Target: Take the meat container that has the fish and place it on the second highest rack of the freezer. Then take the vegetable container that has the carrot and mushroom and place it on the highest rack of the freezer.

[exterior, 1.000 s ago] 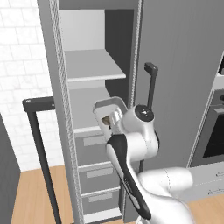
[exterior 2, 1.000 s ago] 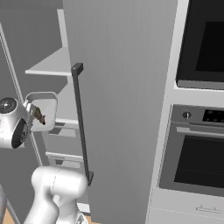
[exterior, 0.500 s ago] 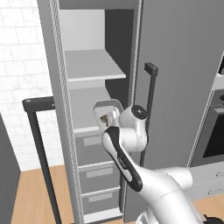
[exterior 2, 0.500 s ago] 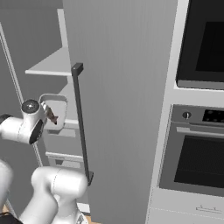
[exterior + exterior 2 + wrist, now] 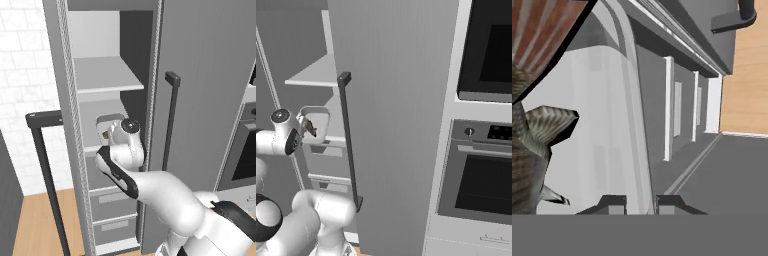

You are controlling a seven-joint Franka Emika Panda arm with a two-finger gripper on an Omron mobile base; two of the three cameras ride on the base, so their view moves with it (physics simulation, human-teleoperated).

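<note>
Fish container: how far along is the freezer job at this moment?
Done: the freezer door is open and the fish container is gripped, the pincer shut on its wall. In hand: it hangs at the second highest rack, not visibly set down. Left: release it there, then place the carrot and mushroom container on the bare highest rack.

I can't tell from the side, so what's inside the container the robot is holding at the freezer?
The container holds a brown fish, tail showing against the pale floor. Its tail fin is reddish. The rest is out of frame.
</note>
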